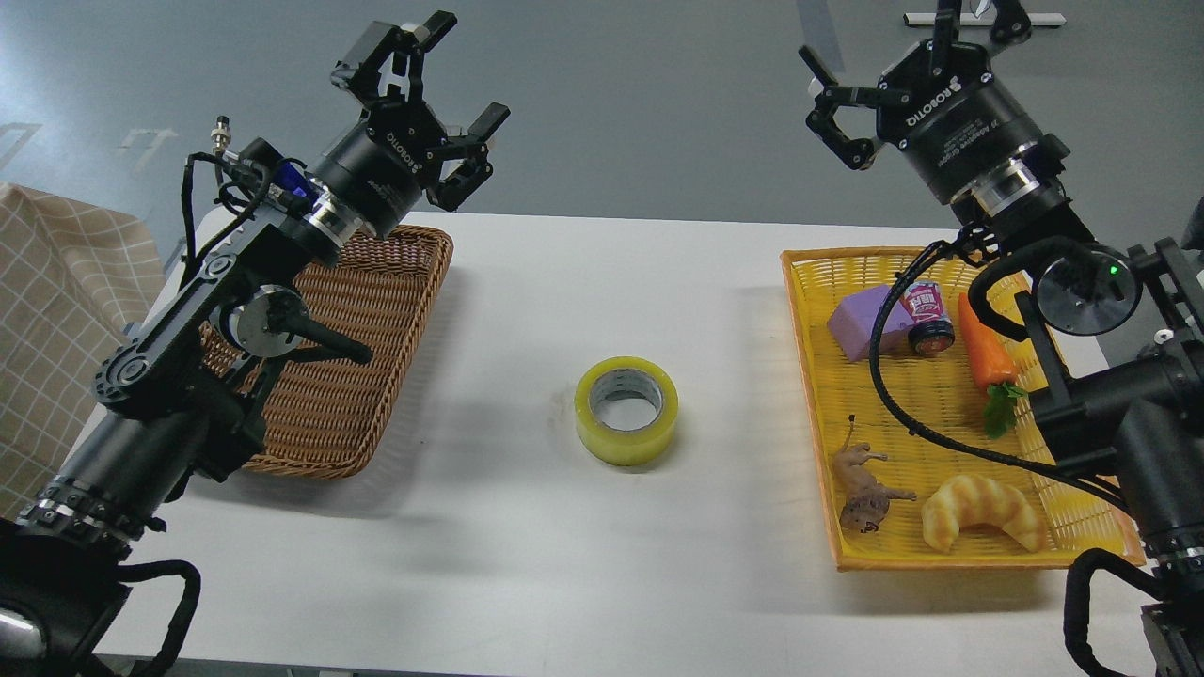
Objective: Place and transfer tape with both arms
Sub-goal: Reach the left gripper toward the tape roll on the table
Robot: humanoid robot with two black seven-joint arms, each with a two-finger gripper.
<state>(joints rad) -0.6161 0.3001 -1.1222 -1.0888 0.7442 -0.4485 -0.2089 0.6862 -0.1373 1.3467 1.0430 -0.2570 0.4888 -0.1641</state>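
Fingers spread wide on both grippers, left [428,89] & right [870,89], each empty & raised well above the table [527,564]; tape [627,410] lies flat at centre, core up, betw. wicker basket [376,376] & yellow tray [818,395]; prob. best to drop straight down over it, straddle the rim, close gently.

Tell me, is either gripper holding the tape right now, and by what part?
No. Nothing is held: the left gripper and right gripper are both open, raised above the table. The tape lies flat between the baskets.
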